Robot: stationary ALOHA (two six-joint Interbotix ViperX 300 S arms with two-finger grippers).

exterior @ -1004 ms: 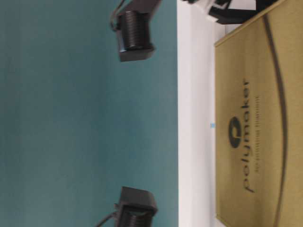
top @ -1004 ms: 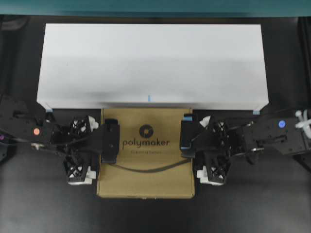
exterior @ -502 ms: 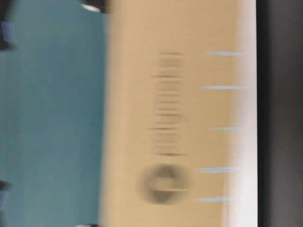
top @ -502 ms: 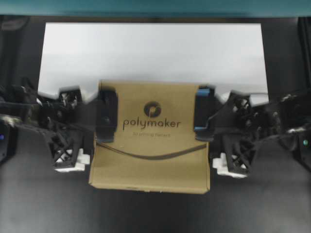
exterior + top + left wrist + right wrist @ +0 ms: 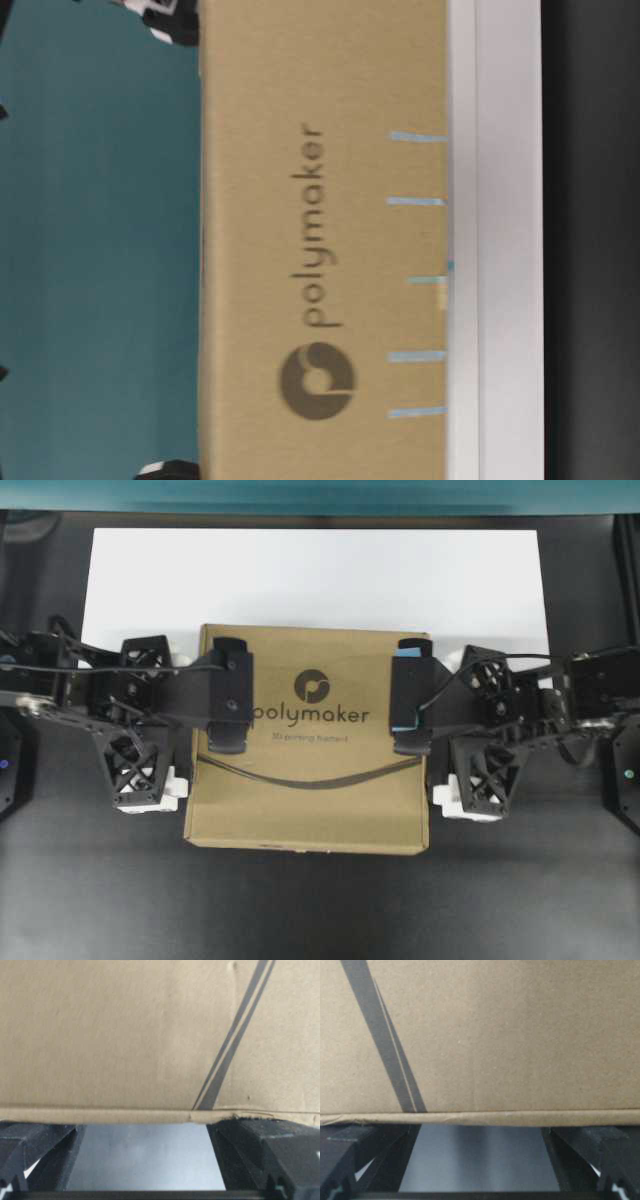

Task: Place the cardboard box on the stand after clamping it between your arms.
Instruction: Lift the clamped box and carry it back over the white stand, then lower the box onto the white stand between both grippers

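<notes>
Squeezing the cardboard box (image 5: 310, 740) between my two arms, I see it lifted, its far half over the near edge of the stand (image 5: 315, 575), its near half out over the dark table (image 5: 320, 910). My left gripper (image 5: 228, 695) and right gripper (image 5: 410, 695) both stand wide, pads pressed against opposite sides of the box; neither pair of fingers pinches anything.

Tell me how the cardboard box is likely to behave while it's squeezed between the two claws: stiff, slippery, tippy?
The cardboard box looks stiff: its edges stay straight under the left claw and right claw. Smooth cardboard against flat pads may slip, since only friction holds it. Both press its sides around the middle, so the near edge could sag.
</notes>
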